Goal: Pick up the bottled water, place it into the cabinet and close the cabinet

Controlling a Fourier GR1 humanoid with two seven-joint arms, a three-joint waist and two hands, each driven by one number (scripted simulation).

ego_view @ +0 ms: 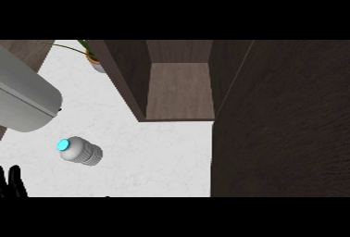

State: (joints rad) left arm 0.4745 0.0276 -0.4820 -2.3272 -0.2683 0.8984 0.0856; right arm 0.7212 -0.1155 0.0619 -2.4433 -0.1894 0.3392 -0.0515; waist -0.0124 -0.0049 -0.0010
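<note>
While its fingers pointed straight up and apart at the lower left corner of the head view, the left hand [11,184] rested open and held nothing; only its black fingers showed above the bottom edge. Up and to the right of that hand, well apart from it, the bottled water [80,151] stood on the white counter [150,157], seen nearly from above, its blue cap tilted toward the upper left and its ribbed grey body trailing to the lower right. Farther up from the hand, a large grey rounded appliance [24,99] filled the left edge. Far to the hand's right, the dark wooden cabinet [179,90] stood open, its lighter inner shelf bare, and its open door [284,125] covered the right side of the view. Beyond the appliance, a potted plant [94,58] sat just beside the cabinet's left wall. The right hand did not show.
</note>
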